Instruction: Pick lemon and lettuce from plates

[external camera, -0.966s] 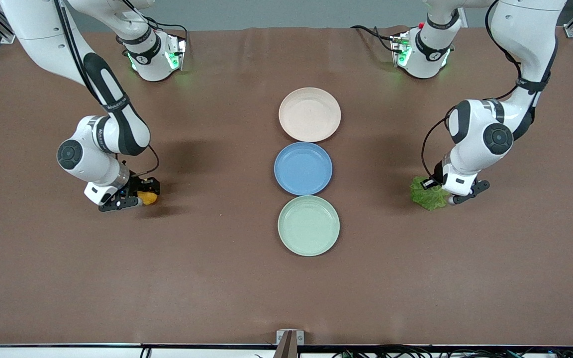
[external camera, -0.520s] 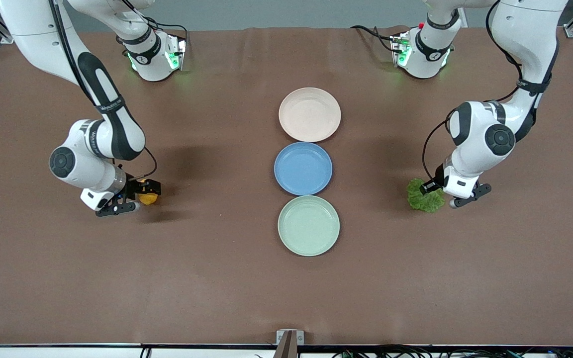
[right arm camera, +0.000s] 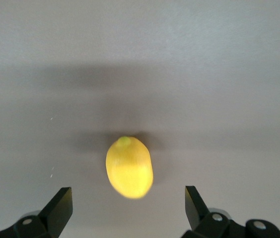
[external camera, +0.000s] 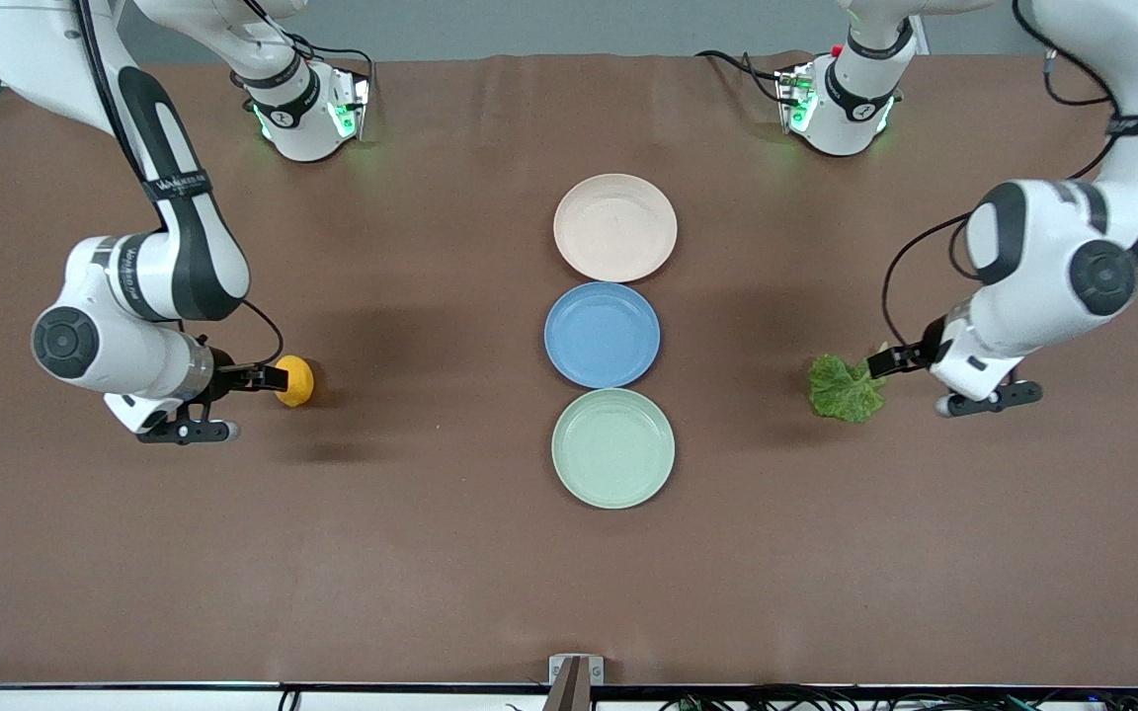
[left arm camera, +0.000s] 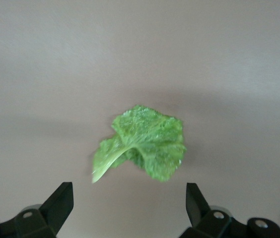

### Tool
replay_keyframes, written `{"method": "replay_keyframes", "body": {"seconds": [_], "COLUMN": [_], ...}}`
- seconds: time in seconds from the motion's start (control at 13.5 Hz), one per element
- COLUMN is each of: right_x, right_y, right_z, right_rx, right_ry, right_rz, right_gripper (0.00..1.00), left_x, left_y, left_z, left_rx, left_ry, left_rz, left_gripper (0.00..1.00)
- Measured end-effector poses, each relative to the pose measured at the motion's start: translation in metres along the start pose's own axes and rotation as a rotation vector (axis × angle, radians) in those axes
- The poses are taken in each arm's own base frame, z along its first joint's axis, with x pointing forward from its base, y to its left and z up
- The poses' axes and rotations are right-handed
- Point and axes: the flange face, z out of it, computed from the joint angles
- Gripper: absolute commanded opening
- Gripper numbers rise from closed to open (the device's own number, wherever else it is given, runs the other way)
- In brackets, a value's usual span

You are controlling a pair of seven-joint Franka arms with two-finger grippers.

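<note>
The lemon (external camera: pixel 294 380) lies on the brown table toward the right arm's end. My right gripper (external camera: pixel 251 403) is open and empty, just beside the lemon and apart from it. In the right wrist view the lemon (right arm camera: pixel 129 167) lies ahead of the open gripper (right arm camera: pixel 128 201). The lettuce (external camera: pixel 846 389) lies on the table toward the left arm's end. My left gripper (external camera: pixel 908 385) is open and empty beside it. In the left wrist view the lettuce (left arm camera: pixel 145 146) lies ahead of the open gripper (left arm camera: pixel 128 201). The beige-pink plate (external camera: pixel 615 227) and the mint green plate (external camera: pixel 613 447) are empty.
A blue plate (external camera: pixel 602 334), also empty, sits between the two other plates in a row down the table's middle. The arm bases (external camera: pixel 307 109) stand along the table's edge farthest from the front camera.
Both grippers have drawn back from the lemon and the lettuce toward their own ends of the table. The lemon and the lettuce stay on the table, free of the fingers.
</note>
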Motion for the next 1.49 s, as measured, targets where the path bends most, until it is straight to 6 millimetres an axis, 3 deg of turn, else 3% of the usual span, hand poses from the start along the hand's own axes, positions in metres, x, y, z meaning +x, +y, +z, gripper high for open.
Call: {"method": "replay_keyframes", "body": {"seconds": [0.3,0.45,0.67,0.97,1.26,1.49], "right_x": [-0.003,-0.007,-0.013,-0.023,-0.027,-0.028], "right_y": [0.008,0.013,0.024,0.033,0.051,0.072], "right_z": [-0.078,-0.107,-0.139,-0.192,-0.204,-0.214], "right_rx": [-0.049,-0.058,-0.058,-0.053,-0.047,-0.042], "right_ry": [-0.048,-0.061,-0.087,-0.087,-0.087,-0.063], "right_rz": [-0.007,-0.004,0.012,-0.020,-0.003,0.024], "right_gripper": [1.00,1.00,1.00,1.00,1.00,1.00], "left_x": [-0.022,-0.030,-0.032,-0.025,-0.006,-0.010], "left_y": [0.005,0.008,0.011,0.014,0.015,0.015], "left_z": [-0.113,-0.154,-0.202,-0.224,-0.232,-0.245], "left_rx": [-0.007,-0.011,-0.016,-0.023,-0.031,-0.031], "left_ry": [0.067,0.089,0.109,0.136,0.157,0.161], "left_rz": [0.024,0.030,0.037,0.040,0.039,0.040], "left_gripper": [1.00,1.00,1.00,1.00,1.00,1.00]}}
